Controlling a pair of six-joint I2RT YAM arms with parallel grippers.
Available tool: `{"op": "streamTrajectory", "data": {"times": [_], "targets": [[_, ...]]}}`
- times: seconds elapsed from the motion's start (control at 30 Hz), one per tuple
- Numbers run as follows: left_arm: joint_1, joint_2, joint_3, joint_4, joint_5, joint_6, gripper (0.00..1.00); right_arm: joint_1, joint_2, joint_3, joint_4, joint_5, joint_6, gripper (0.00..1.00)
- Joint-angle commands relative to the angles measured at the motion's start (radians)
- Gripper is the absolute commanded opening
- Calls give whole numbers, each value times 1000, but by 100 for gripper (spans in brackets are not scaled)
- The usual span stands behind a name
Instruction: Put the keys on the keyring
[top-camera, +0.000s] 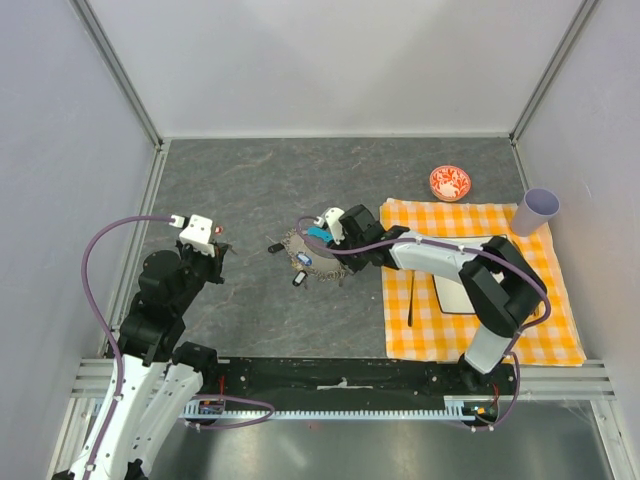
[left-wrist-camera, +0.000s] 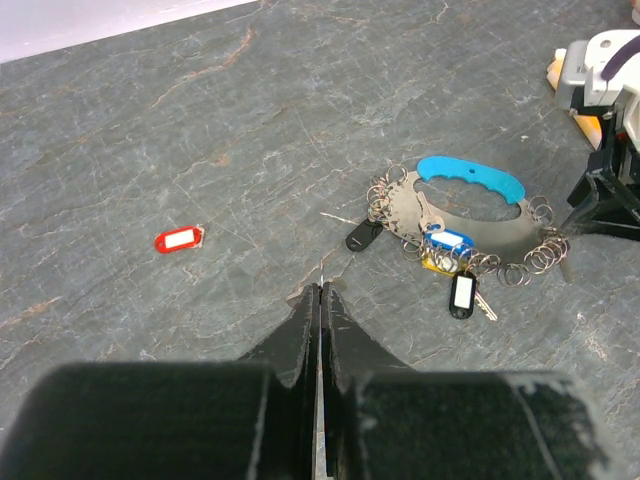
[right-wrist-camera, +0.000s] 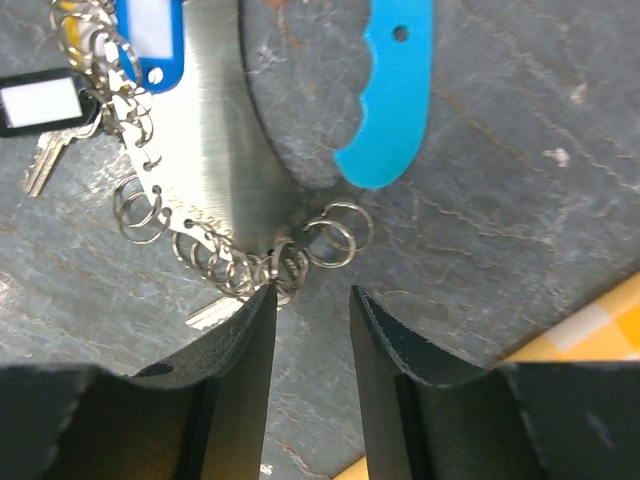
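Observation:
The keyring (top-camera: 312, 250) lies mid-table: a curved metal plate (left-wrist-camera: 470, 225) edged with small wire rings, with a cyan strap piece (left-wrist-camera: 470, 180). The keys lie by it: black-headed (left-wrist-camera: 364, 235), blue-headed (left-wrist-camera: 447, 243) and black-and-white (left-wrist-camera: 462, 293). My right gripper (right-wrist-camera: 312, 295) hovers low at the ring's right end, jaws apart with bare table between them. Its left fingertip (right-wrist-camera: 255, 320) touches the bunched rings (right-wrist-camera: 335, 235), and the cyan piece (right-wrist-camera: 395, 90) lies just beyond. My left gripper (left-wrist-camera: 321, 290) is shut and empty over bare table, to the left of the keys.
A small red tag (left-wrist-camera: 178, 240) lies alone on the table left of the keys. At the right, an orange checked cloth (top-camera: 480, 290) carries a fork (top-camera: 411, 295) and a white card (top-camera: 455, 290). Behind it are a red-and-white bowl (top-camera: 450, 182) and a lilac cup (top-camera: 538, 210).

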Motion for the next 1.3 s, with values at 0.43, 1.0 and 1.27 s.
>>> {"op": "streamTrajectory", "data": {"times": [0.43,1.0,1.27], "targets": [[-1,-15,-2,33,-10,-30,2,82,53,55,40,-285,-7,37],[0,-99,-9,27,-149,-37,2,215,-6,104,-40,-39,-537,50],[0,-109,-12,33,-154,-36,2,260,79,149,-43,-10,-587,52]]}}
